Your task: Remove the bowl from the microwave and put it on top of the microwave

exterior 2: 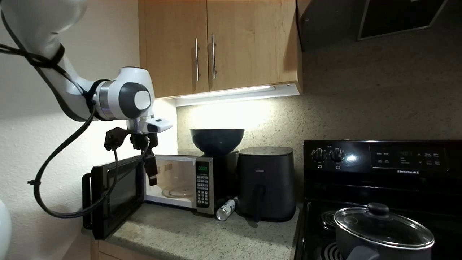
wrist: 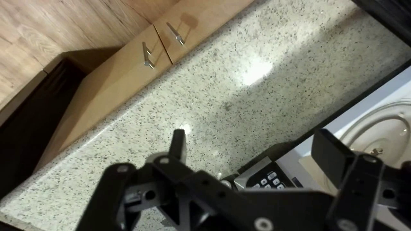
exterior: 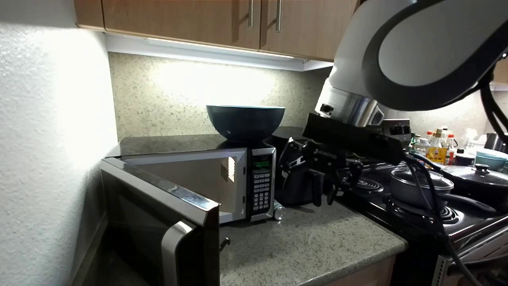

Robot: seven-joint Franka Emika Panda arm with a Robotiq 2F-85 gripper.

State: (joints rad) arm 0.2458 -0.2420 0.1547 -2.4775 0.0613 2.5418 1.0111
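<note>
Black two-finger gripper (wrist: 252, 144): spread wide above the speckled pale stone countertop (wrist: 208, 106) — open strip between its front edge (wrist: 109, 125) and the boxy stainless-steel microwave (exterior 2: 205, 186). Microwave door (exterior: 151, 214) standing open. Glossy blue-black round bowl (exterior 2: 217, 141) rests atop the microwave — speckled beige backsplash (exterior 2: 274, 124) beyond.

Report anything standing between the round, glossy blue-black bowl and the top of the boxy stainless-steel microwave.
Nothing visible: the bowl already rests on top of the microwave. The open, black two-fingered pincer hangs apart from the bowl.
</note>
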